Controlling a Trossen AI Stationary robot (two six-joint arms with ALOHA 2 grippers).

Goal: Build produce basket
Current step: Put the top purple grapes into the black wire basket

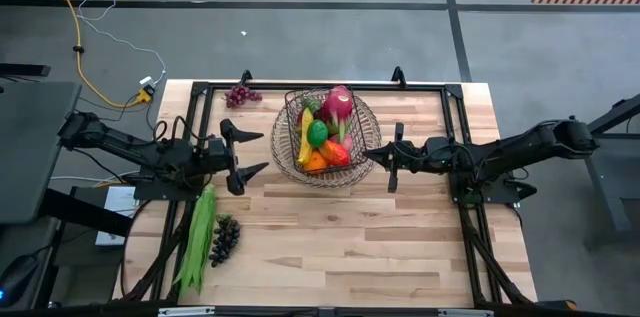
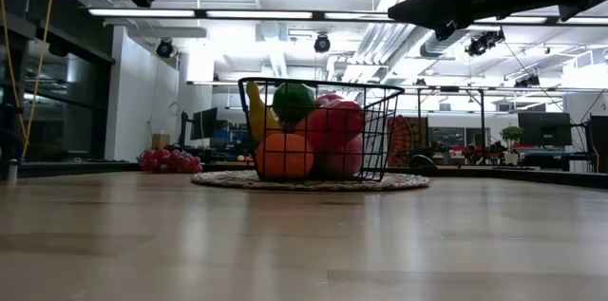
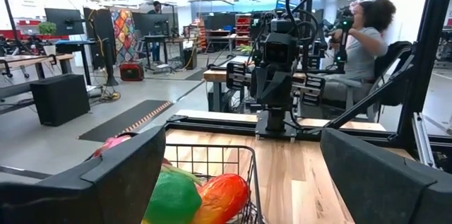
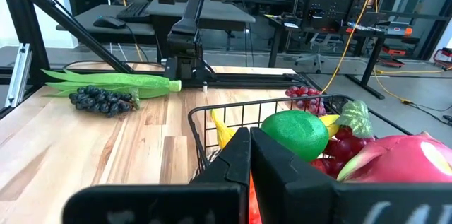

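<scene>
Three items, the green beans (image 1: 198, 239), dark grapes (image 1: 225, 238) and red grapes (image 1: 241, 96), lie outside the part-filled basket (image 1: 296, 117) mid-table on its woven tray (image 1: 368, 147), evidently explaining why the empty left gripper (image 1: 252, 151) stands spread open beside it while the right gripper (image 1: 372, 156) waits closed, holding nothing.

Filled basket (image 1: 300, 117) mid-table, open left pincer (image 1: 250, 152) beside it, shut right pincer (image 1: 372, 155) opposite

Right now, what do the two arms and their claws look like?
Both arms are dark, nearly black, jointed segments with cabling running along them. The left claw has two long tapered dark fingers with flat, matte inner faces. The right claw matches it: dark angular fingers ending in a narrow point. Pale markings show on the right claw.
</scene>
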